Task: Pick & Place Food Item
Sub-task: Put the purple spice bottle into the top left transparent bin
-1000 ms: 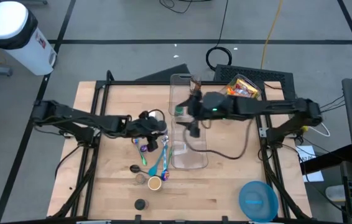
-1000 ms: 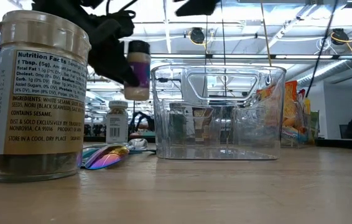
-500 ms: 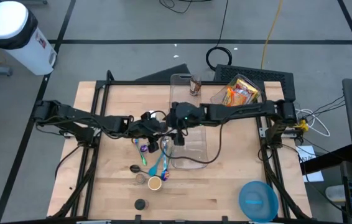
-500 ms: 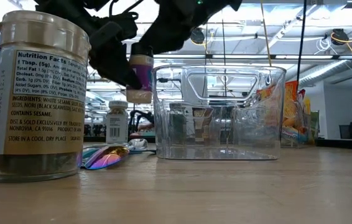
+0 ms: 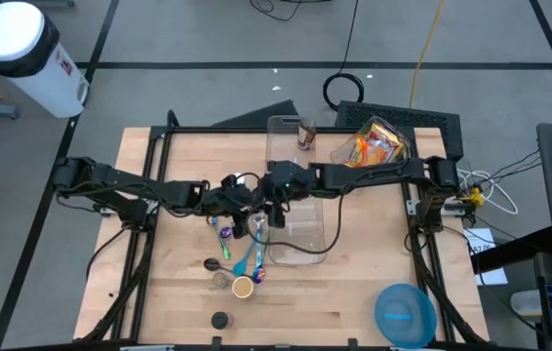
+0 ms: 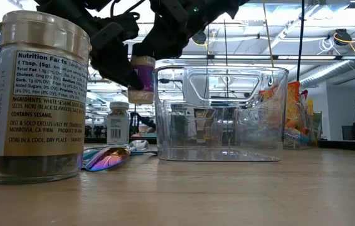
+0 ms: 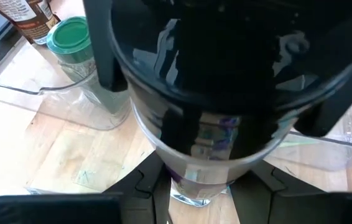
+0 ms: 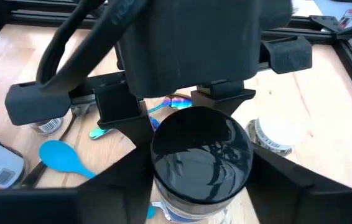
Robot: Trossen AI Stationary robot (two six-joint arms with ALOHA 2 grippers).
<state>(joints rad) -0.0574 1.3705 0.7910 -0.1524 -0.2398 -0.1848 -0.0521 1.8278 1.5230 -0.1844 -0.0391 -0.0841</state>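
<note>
A small spice jar [image 6: 141, 78] with a black lid and a purple label hangs in the air just left of the clear plastic bin [image 5: 300, 255]. My left gripper [image 6: 118, 63] reaches in from the table's left and is shut on the jar's lower part. My right gripper [image 8: 201, 186] reaches in from the table's right over the bin, and its fingers sit on both sides of the jar's lid. In the high view the two grippers meet at the jar [image 5: 259, 226]. My left gripper pinches the jar's lower body [image 7: 194, 180] between its two fingers, slanting down from the table's left. The jar stands upright, clear of the table. My right gripper has the black lid [image 8: 163, 162] between its two fingers, slanting down from the table's right and facing the left gripper.
A green-lidded jar [image 7: 73, 43] stands inside the bin. Coloured spoons [image 5: 247, 258] and small jars lie below the grippers. A large seasoning jar [image 6: 39, 94] stands near the front edge, a snack bag [image 5: 374, 141] at the back right, and a blue bowl [image 5: 403, 314] at the front right.
My right gripper has come down from above the bin and moved toward the table's left, arriving at the top of the jar. The jar has stayed where it was in my left gripper.
</note>
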